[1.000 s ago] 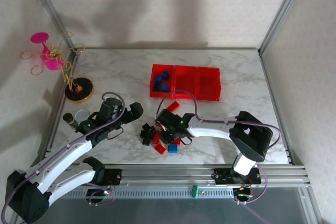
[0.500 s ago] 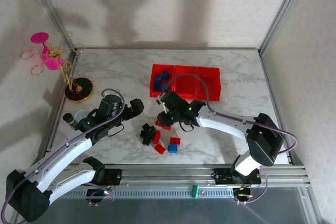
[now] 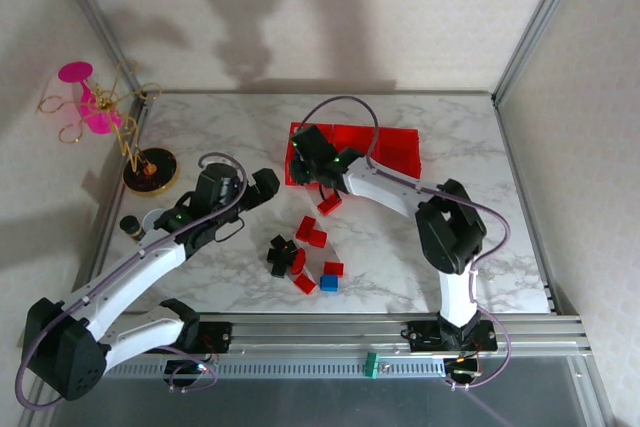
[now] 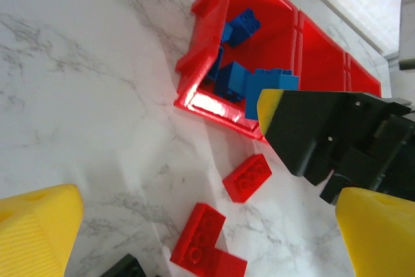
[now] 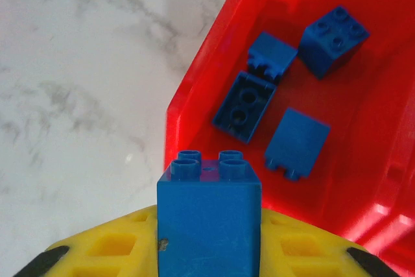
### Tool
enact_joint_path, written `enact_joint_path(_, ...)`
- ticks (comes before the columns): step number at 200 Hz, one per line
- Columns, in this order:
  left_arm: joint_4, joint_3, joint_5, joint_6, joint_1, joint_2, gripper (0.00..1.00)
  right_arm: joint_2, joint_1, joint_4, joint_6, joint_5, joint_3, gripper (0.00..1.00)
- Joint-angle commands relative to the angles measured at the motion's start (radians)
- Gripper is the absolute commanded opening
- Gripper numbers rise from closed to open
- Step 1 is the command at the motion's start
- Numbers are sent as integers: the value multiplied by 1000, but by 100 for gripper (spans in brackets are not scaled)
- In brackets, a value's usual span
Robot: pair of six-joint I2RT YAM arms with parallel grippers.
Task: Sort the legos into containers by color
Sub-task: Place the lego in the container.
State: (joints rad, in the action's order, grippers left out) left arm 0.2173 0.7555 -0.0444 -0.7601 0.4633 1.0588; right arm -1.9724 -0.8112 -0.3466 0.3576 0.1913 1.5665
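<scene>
Top view, left to right:
- Pink-and-gold wire stand [image 3: 110, 122] sits at the table's left edge, with a small silver tin [image 3: 152, 218] beside the left arm.
- Left end effector [image 3: 262, 189] is raised over the marble table [image 3: 480, 247], just left of the loose legos [image 3: 282, 255]. Those are red, black and one blue, scattered between the arms.
- Containers [image 3: 395, 155] are a row of three joined red bins at mid-back.
- Right end effector [image 3: 308, 154] is over the leftmost bin's near-left corner.

Left wrist cam:
- The yellow fingers [image 4: 39, 231] stand wide apart with nothing between them.
- Three red bricks [image 4: 246, 178] lie flat on the table ahead of the gap.
- The right end effector shows from the side, with the blue brick at its tip just above the leftmost bin's near wall.
- Loose blue pieces lie inside that bin.

Right wrist cam:
- The yellow pads [image 5: 97, 251] are clamped on a blue brick [image 5: 209, 202], studs up, nearly closed to its width.
- The brick hangs over that bin's corner wall, partly over the table.
- Four blue bricks [image 5: 246, 105] lie in the bin below. One is studs-up and the rest are tipped or on their sides.
</scene>
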Motion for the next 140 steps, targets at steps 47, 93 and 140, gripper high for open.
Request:
enact_joint_path(47,-61,39,-1,29,-94,46,99,-243,73,11,16,141,268,33)
enact_joint_path(93,-64,34,-6,39,-109,55,100,-336,93,-5,-8,158,370,38)
enact_joint_path(140,-63,39,-24,52,-110,51,100,-308,92,-8,-28,154,383,50)
